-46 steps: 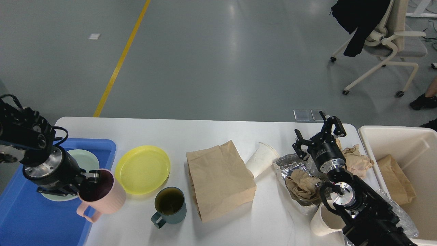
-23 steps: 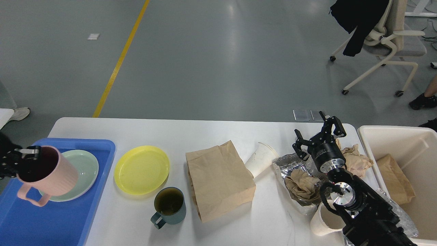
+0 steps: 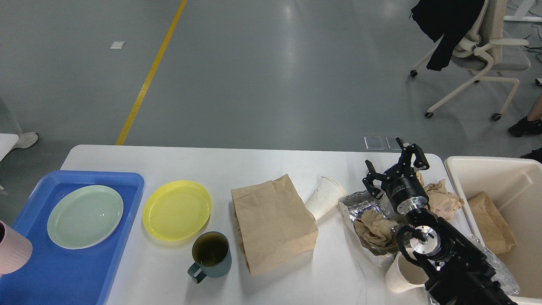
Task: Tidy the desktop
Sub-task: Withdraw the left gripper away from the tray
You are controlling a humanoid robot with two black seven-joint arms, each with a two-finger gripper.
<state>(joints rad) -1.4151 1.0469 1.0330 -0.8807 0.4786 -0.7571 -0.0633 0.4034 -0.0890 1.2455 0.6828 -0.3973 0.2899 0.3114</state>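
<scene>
My right gripper (image 3: 396,168) hangs with jaws apart and empty, above the far right part of the large white rectangular desktop (image 3: 262,165); my left gripper is out of view. Just right of the claw lies a crumpled brown paper wad (image 3: 442,197), touching the table; beyond it stands the cream rectangular bin (image 3: 514,182). Judgement: the right arm is nearer; the wad lies bin-ward, a short carry. The flat brown paper bag (image 3: 271,224) lies well left, long axis running near-to-far.
</scene>
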